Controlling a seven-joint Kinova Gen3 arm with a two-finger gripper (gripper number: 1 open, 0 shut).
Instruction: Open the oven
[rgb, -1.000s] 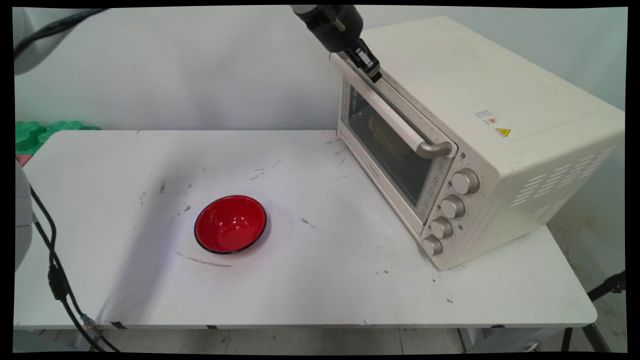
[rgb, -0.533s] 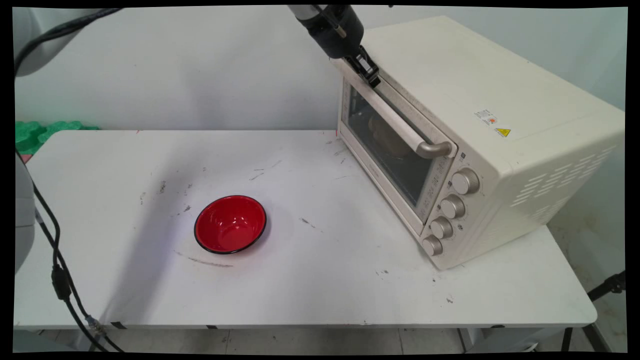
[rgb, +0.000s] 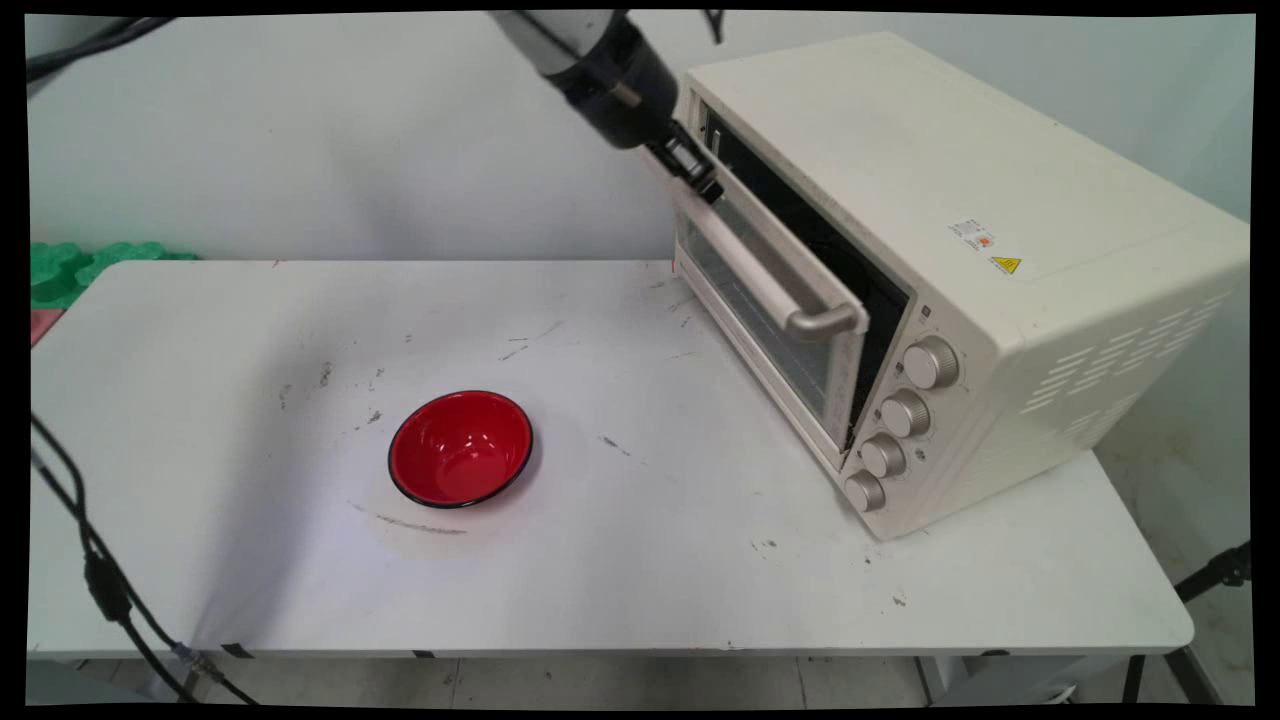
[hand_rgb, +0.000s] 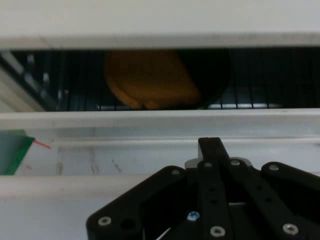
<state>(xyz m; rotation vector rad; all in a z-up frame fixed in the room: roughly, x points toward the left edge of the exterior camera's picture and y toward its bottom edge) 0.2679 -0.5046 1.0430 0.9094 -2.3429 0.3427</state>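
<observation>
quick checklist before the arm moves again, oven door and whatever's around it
1. Oven door part open at the top, dark gap showing behind it: ok.
2. Gripper at the door's upper left edge, in contact or nearly so: ok. Its jaws are shut: ok.
3. Door handle with the gripper's fingers hooked behind it: ok.
4. Brown item on the rack inside the oven, seen through the gap in the hand view, sitting back from the door: ok. What it is: cannot tell.
5. Red bowl on the table, well to the left of the door's swing: ok.
6. Oven standing fully on the table: ok.
</observation>
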